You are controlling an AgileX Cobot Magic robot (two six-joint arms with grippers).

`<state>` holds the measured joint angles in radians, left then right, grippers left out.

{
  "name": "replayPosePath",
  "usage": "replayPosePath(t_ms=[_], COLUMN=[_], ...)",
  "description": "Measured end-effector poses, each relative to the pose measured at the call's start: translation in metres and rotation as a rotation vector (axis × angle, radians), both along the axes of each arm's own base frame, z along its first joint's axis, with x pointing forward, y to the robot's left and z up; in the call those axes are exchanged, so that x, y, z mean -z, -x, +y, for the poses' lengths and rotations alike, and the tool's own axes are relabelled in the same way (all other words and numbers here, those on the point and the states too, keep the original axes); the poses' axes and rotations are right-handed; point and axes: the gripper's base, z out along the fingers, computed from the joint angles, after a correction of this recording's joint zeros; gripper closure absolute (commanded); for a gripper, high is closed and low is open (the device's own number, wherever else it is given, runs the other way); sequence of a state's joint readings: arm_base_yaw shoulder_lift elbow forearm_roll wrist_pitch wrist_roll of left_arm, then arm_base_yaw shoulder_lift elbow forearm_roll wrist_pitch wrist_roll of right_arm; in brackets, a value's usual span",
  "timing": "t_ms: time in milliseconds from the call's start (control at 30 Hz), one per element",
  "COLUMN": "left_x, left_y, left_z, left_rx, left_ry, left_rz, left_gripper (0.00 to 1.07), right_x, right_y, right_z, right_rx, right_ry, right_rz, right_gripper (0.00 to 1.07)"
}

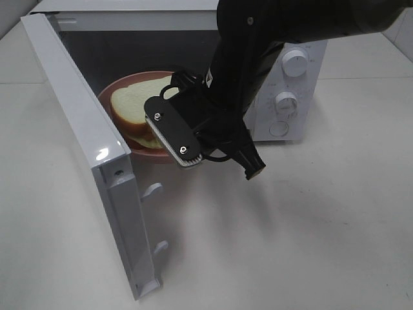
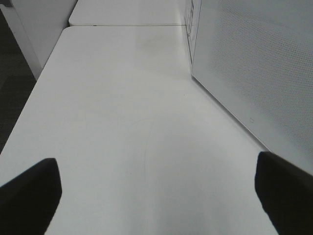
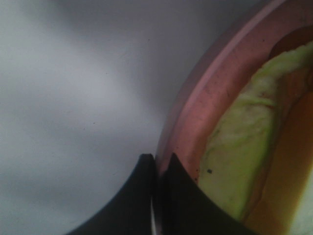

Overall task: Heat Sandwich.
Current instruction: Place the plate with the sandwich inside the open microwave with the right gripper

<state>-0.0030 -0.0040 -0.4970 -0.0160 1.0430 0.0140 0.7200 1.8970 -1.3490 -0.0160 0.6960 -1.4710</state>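
Grip check: right fingers (image 3: 137,200) are pinched shut on the near rim of the round pink plate (image 1: 111,90). The white-bread sandwich with green leaf (image 1: 139,103) sits on it just beyond them, at the mouth of the open white microwave (image 1: 293,97). Push line looks straight inward; left fingers (image 2: 29,196) gape wide and empty over bare surface (image 2: 122,122) outside the door (image 1: 84,129), well apart.

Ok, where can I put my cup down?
Bare table in front of the microwave, right of its open door; also left of the door. Crowded at the opening: plate, sandwich, right gripper.
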Motion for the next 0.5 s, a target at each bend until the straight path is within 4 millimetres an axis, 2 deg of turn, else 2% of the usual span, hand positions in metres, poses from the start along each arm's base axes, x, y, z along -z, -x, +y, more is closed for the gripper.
replayPosePath(t_ms=[500], left_x=[0.0], left_y=[0.0], left_z=[0.0], left_rx=[0.0], left_ry=[0.0], left_rz=[0.0], left_gripper=[0.05], right_x=[0.0], right_y=[-0.03], right_z=[0.026], right_rx=[0.063], right_ry=[-0.015], right_rz=[0.009], right_gripper=[1.07])
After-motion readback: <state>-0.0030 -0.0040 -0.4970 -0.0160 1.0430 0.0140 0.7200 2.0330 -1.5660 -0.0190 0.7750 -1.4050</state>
